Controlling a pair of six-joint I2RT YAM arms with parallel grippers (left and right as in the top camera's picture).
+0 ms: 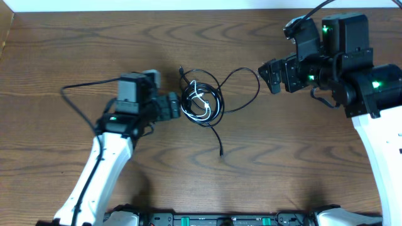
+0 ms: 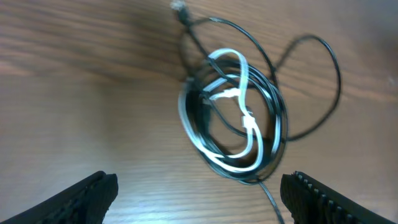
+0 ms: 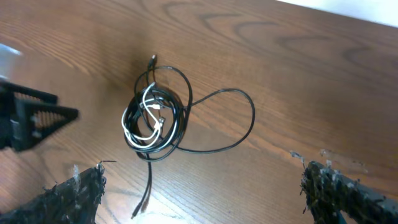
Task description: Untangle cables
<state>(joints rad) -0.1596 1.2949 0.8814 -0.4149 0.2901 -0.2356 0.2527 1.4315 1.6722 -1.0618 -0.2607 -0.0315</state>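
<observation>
Now both claws gape wide, our left claw [image 1: 177,107] just beside the cables [image 1: 202,103] bundled on the counter [image 1: 75,50], nearer its far edge. We should draw the black loop [image 3: 252,112] out slowly with the right claw [image 1: 271,76].

Brown wood-grain surface [image 1: 75,50], smooth with a soft sheen. On it lie thin cables [image 1: 202,103]: the black ones have smooth, faintly glossy plastic-looking jackets, and 1 white cable [image 2: 245,118] is equally smooth. The left claw [image 1: 181,107] is matt black plastic with ribbed fingers [image 2: 317,190]. The right claw [image 1: 268,78] has black fingers [image 3: 74,196] that look rough and fuzzy-edged.
</observation>
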